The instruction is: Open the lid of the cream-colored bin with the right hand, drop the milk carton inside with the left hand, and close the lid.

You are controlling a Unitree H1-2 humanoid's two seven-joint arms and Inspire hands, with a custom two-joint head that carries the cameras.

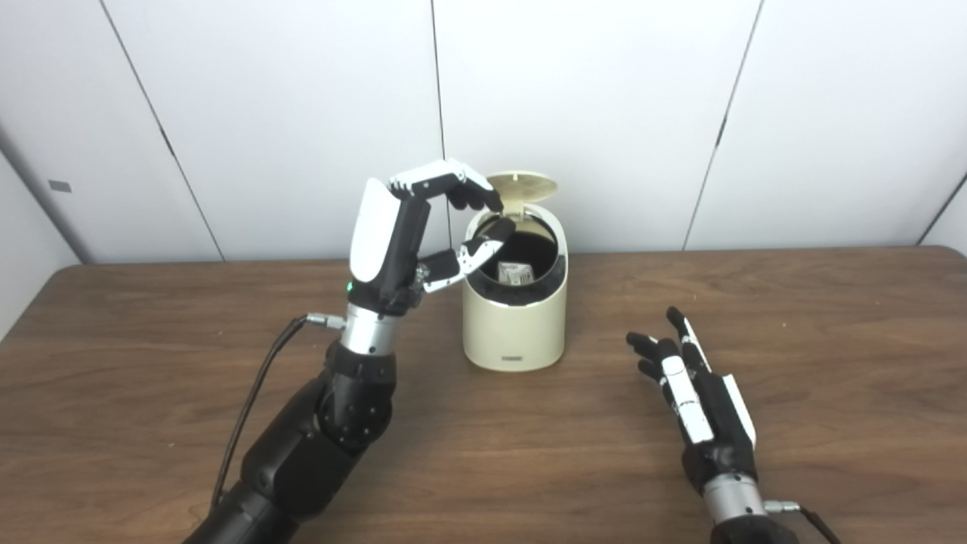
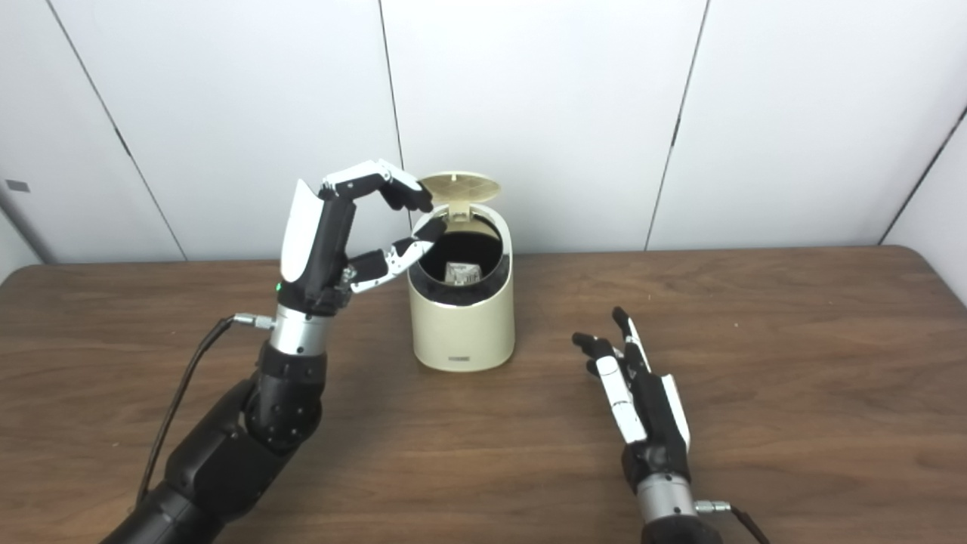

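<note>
The cream-colored bin (image 1: 515, 325) stands on the table's middle with its round lid (image 1: 523, 186) tipped up at the back. The milk carton (image 1: 516, 273) lies inside the bin's dark opening; it also shows in the right eye view (image 2: 463, 274). My left hand (image 1: 434, 227) is raised at the bin's left rim, fingers apart and curved over the opening, holding nothing. My right hand (image 1: 691, 385) rests low over the table to the right of the bin, fingers spread, empty and apart from the bin.
The brown wooden table (image 1: 151, 363) stretches wide around the bin. A white panelled wall (image 1: 604, 113) stands right behind the bin. A black cable (image 1: 257, 385) runs along my left forearm.
</note>
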